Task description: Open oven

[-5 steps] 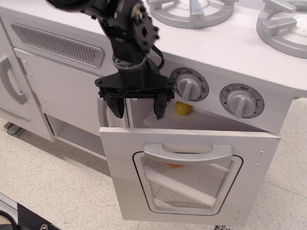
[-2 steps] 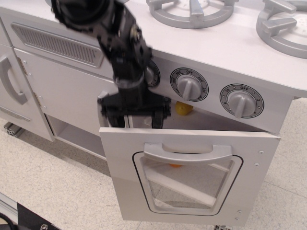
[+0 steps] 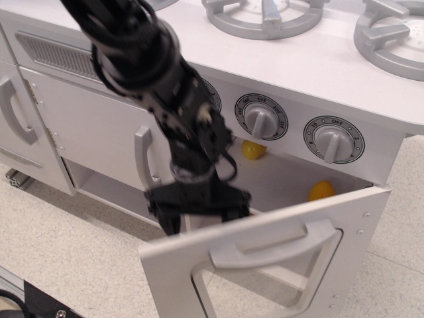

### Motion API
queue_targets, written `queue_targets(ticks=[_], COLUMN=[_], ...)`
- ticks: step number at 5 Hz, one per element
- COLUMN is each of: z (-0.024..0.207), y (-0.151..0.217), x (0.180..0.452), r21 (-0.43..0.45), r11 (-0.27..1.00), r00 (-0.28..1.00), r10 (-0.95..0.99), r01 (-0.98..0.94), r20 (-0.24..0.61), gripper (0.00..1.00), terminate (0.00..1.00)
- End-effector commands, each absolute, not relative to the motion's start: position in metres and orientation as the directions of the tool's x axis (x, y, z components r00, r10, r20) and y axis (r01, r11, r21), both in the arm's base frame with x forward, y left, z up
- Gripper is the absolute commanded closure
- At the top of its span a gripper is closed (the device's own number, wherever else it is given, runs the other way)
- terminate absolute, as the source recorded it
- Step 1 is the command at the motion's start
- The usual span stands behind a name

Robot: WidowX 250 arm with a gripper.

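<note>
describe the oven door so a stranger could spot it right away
Below the white toy stove and its grey dials hangs the white oven door, swung outward sideways. Only it has a wide horizontal grey handle; the cabinet doors alongside have vertical handles.

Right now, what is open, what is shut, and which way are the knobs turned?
Oven door: open, swung out sideways, left edge away from the oven.
Gripper: low behind the door's top edge; blurred, open.
Middle knob: pointing at OFF.
Right knob: pointing at OFF.
Cabinet door: shut.
Toys: a yellow lemon and an orange-yellow, corn-like one lying inside the oven.
</note>
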State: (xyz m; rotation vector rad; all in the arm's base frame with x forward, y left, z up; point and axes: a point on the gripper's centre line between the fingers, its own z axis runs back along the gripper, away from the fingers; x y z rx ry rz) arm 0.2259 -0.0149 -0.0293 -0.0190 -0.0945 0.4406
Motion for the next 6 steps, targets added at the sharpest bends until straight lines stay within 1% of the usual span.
queue_targets(ticks=[1,2,3,4,5,6], z=[-0.013,-0.012,-0.011,-0.011,-0.011,-0.011], y=[-0.071,-0.101,-0.116,-0.110,-0.110,-0.110], x=[0.209,0.209,0.206,0.209,0.209,0.209], r21=[-0.152,-0.182,-0.175,-0.152,-0.152,-0.152], r11=[0.873,0.885,0.920,0.934,0.934,0.934], r00=[0.874,0.895,0.932,0.943,0.943,0.943], r10=[0.479,0.443,0.361,0.331,0.331,0.331], r01=[-0.464,-0.428,-0.350,-0.323,-0.323,-0.323], r20=[0.080,0.048,0.037,0.033,0.033,0.033], gripper=[0.00,0.00,0.00,0.00,0.00,0.00], terminate=[0.00,0.00,0.00,0.00,0.00,1.00])
